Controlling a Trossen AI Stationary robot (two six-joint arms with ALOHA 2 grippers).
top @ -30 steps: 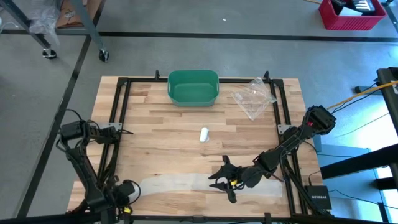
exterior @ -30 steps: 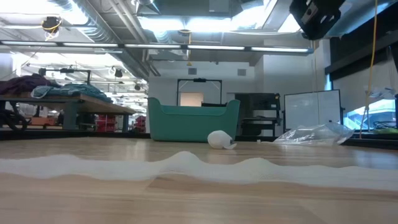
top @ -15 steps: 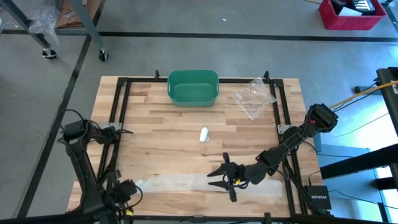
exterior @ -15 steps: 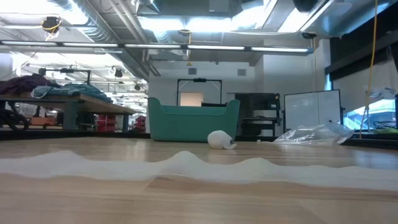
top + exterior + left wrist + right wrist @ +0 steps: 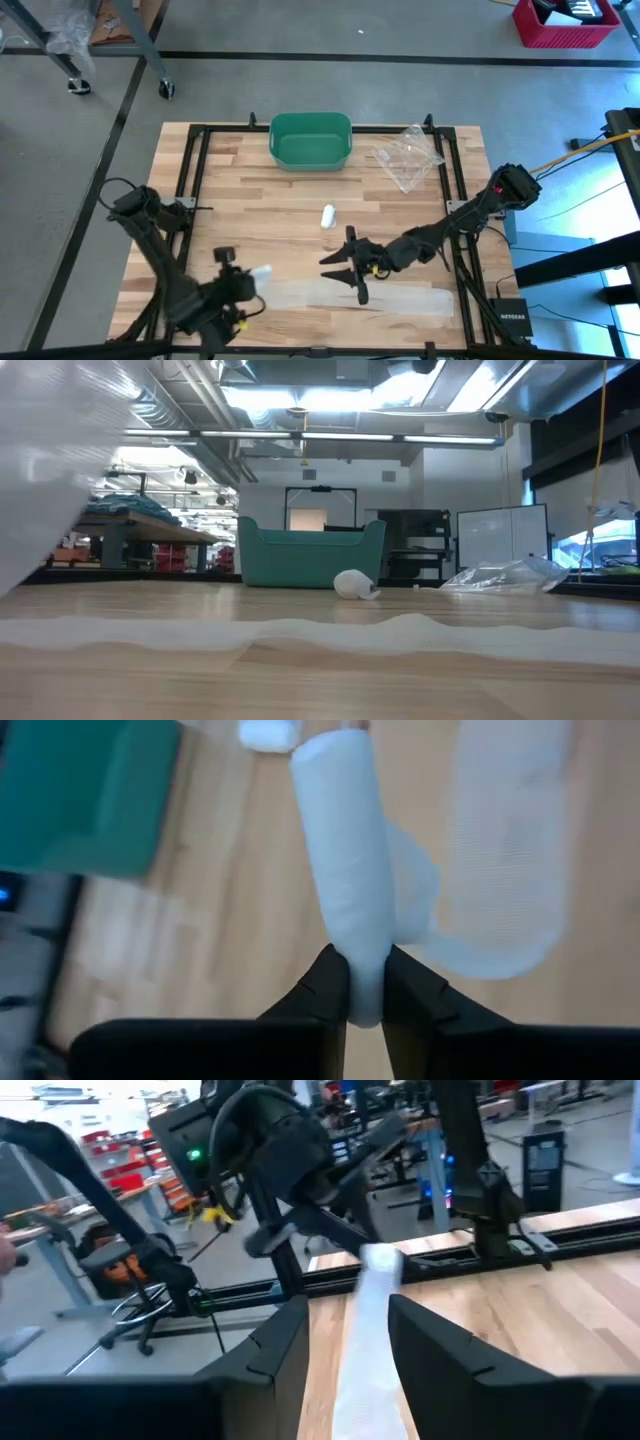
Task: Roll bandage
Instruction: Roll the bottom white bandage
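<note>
Near left edge of table, my left gripper [image 5: 252, 275] pinches bandage [image 5: 352, 890] end, lifted. My right gripper [image 5: 343, 272] hovers open over strip. Keep tension even, roll straight.

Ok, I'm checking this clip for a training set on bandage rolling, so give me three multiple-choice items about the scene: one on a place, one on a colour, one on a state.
1. Where does the small white roll lie on the table?
A. inside the bin
B. on bare wood between the bin and the bandage strip
C. on the plastic bag

2. What colour is the bin?
A. green
B. red
C. yellow

3. What is the state of the left gripper?
A. open above the table
B. shut on nothing
C. shut on the bandage's end

Key: 1 B, the high view shows it alone on the wood, short of the bandage strip. 2 A, its walls are green. 3 C, the left wrist view shows its fingers pinching the bandage's end.
</note>
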